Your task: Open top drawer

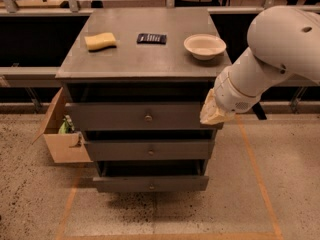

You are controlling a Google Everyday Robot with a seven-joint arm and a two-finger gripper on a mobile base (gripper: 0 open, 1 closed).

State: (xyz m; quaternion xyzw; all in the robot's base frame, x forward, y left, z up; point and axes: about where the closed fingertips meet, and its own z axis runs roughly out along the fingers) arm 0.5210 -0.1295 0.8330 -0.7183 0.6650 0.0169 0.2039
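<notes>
The top drawer (pixel 115 116) is the widest grey front of the cabinet, with a small round metal knob (pixel 148 117) at its centre. It stands a little way out from under the cabinet top, with a dark gap above it. My gripper (pixel 214 113) is at the right end of this drawer front, at the end of the big white arm (pixel 270 54) that comes in from the upper right. Its tan tip touches or overlaps the drawer's right edge. The arm's wrist hides the rest of it.
Two narrower grey drawers, the middle one (pixel 150 150) and the bottom one (pixel 150 184), also stand partly out. On the cabinet top (pixel 150 59) lie a yellow sponge (pixel 100 41), a black flat object (pixel 151 38) and a white bowl (pixel 204 46). A cardboard box (pixel 62 134) sits at the left.
</notes>
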